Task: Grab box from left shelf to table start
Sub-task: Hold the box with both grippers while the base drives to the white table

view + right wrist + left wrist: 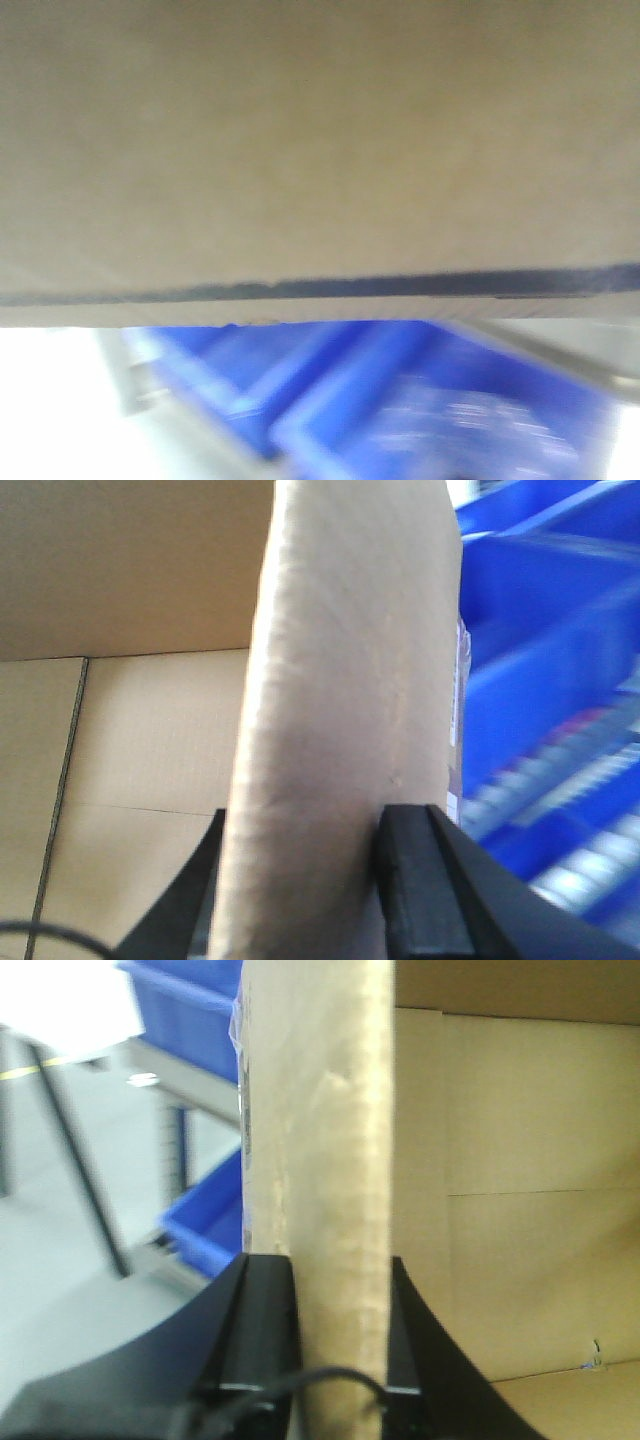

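Observation:
The brown cardboard box (320, 140) fills the upper two thirds of the front view, with a dark band along its lower edge. In the left wrist view my left gripper (342, 1330) is shut on the box's upright side wall (330, 1140), one black finger (262, 1320) outside and one inside; the box's empty inside (510, 1180) shows to the right. In the right wrist view my right gripper (300, 880) is shut on the opposite wall (340, 680), with its outer finger (420, 880) against it. The left shelf is out of view; a white-topped table shows at the upper left of the left wrist view.
Blue plastic bins (370, 400) sit below the box in the front view, blurred. More blue bins (550, 680) lie right of the right gripper, and others on a grey metal rack (190, 1070) left of the left gripper. Pale floor (70, 1260) lies beneath.

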`<action>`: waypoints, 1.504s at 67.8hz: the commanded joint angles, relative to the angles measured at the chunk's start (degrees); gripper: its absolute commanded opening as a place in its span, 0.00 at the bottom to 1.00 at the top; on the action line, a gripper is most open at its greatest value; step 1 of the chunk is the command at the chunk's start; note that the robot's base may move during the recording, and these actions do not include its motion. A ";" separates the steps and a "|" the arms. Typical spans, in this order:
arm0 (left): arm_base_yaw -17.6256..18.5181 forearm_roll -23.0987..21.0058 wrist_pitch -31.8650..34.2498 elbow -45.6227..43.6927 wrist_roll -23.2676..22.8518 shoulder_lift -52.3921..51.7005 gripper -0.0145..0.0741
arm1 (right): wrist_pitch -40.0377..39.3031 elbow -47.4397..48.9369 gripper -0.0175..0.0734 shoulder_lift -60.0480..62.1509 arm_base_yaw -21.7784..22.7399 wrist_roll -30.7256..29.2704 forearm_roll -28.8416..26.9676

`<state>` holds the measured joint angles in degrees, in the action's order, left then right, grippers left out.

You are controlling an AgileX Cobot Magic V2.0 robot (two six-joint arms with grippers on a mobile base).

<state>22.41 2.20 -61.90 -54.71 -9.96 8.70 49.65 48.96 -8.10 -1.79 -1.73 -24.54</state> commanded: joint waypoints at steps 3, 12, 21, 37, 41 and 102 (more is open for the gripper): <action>1.17 -5.57 11.36 -2.20 -1.33 0.42 0.05 | -9.59 1.57 0.26 -1.24 0.19 0.67 -0.56; 1.17 -5.57 11.36 -2.20 -1.33 0.42 0.05 | -9.59 1.57 0.26 -1.24 0.19 0.67 -0.56; 1.17 -5.57 11.36 -2.20 -1.33 0.42 0.05 | -9.59 1.57 0.26 -1.24 0.19 0.67 -0.56; 1.17 -5.81 11.36 -2.20 -1.33 0.42 0.05 | -9.59 1.57 0.26 -1.24 0.19 0.67 -0.56; 1.17 -5.81 11.36 -2.20 -1.33 0.42 0.05 | -9.59 1.57 0.26 -1.24 0.19 0.67 -0.56; 1.04 -6.24 11.36 -2.20 -1.33 0.42 0.05 | -9.66 1.57 0.26 -1.24 0.18 0.67 -0.56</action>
<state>22.41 2.09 -61.90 -54.71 -9.96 8.60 49.65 48.96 -8.10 -1.79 -1.73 -24.54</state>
